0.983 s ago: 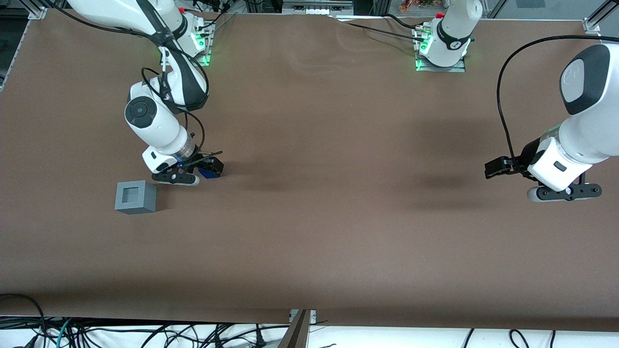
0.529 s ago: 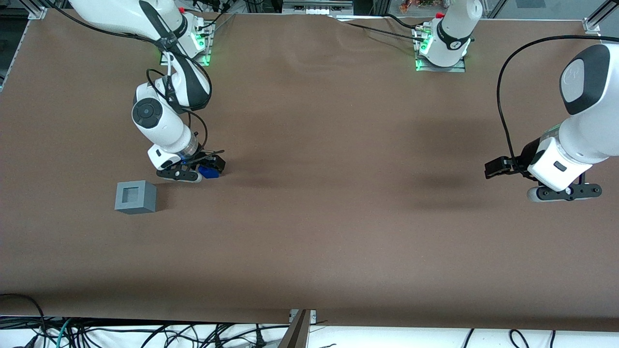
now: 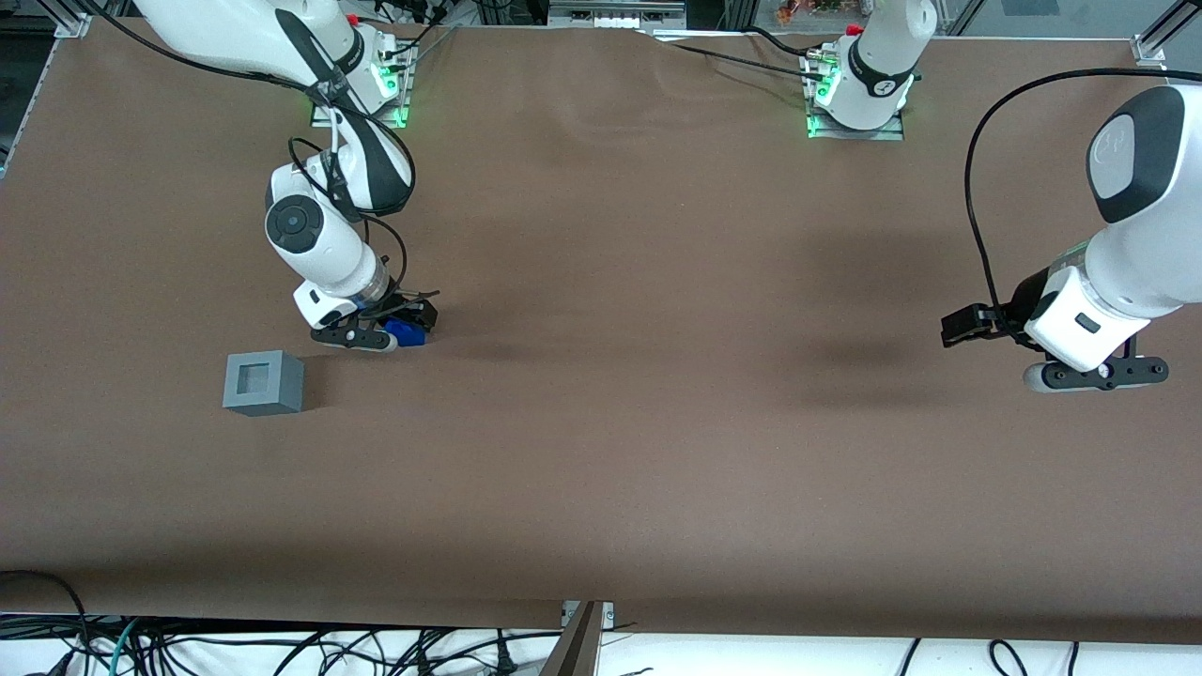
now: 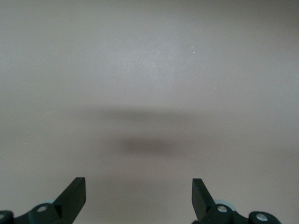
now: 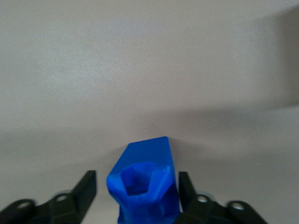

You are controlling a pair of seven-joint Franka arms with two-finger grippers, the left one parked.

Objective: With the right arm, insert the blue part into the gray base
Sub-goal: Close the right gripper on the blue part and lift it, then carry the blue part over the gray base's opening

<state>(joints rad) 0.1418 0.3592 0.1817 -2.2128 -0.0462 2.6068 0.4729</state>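
My gripper (image 5: 137,186) is straddling the blue part (image 5: 145,184), fingers apart; the gray base (image 3: 264,382) is sitting nearby, socket empty.

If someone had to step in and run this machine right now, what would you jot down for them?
Gripper: a little above the table, fingers open on either side of the blue part, not closed on it in the wrist view.
Blue part: on the table between the fingers, not lifted.
Gray base: on the table, nearer the front camera than the gripper, socket empty and facing up.
Done: gripper lined up around the part.
Left: close on it, lift, carry to the base, push it into the socket.
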